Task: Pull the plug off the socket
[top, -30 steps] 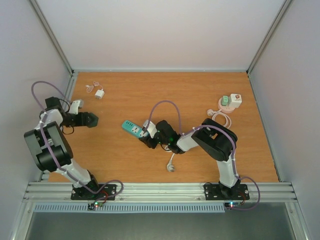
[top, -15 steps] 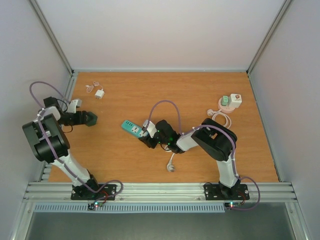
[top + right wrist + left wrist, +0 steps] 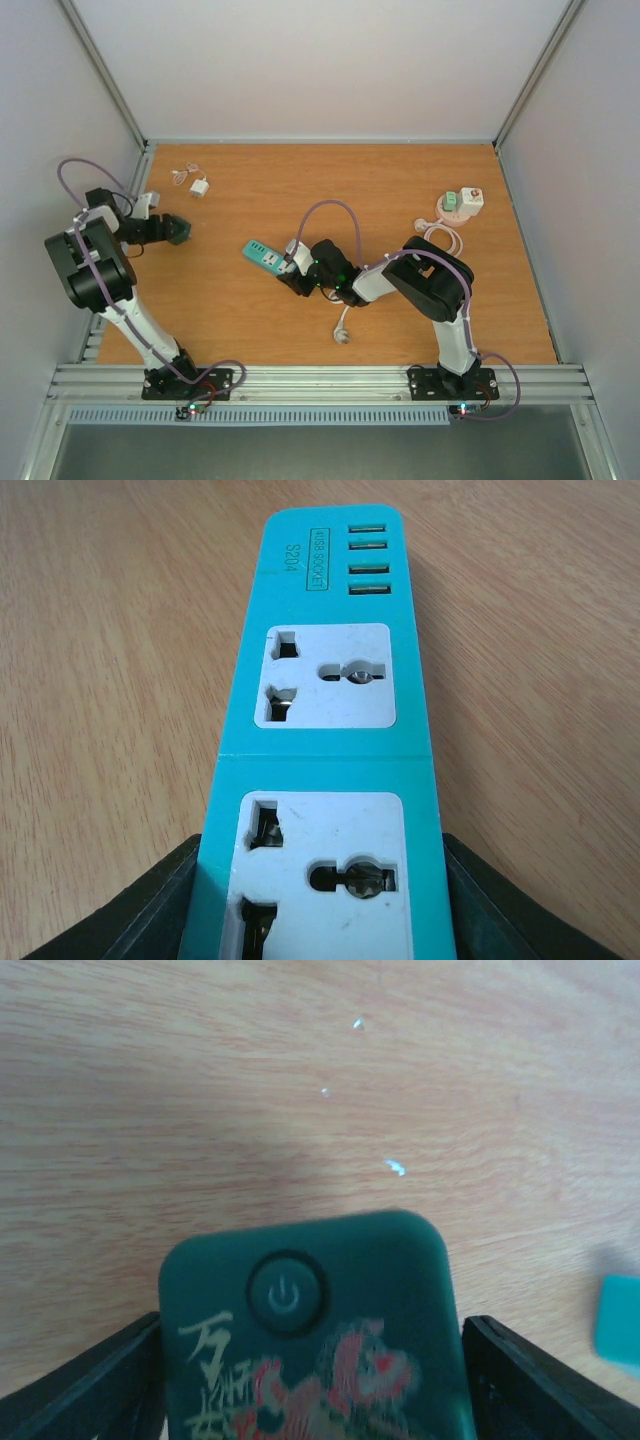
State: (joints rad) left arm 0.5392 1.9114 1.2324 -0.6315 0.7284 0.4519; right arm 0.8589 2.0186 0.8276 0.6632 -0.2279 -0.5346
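A: Wooden surface [image 3: 400, 190], white walls [image 3: 320, 70] round it. Where's the plug [image 3: 310, 1350]?
B: Dark green, pinched in the left jaws by the left edge. It's well apart from the teal socket strip [image 3: 325, 750], which the right jaws clamp mid-surface.
A: Advice?
B: Pin the strip; pull straight, no twisting.
A: Writing?
B: "USB SOCKET", "S204"; the plug's gold characters are unreadable.
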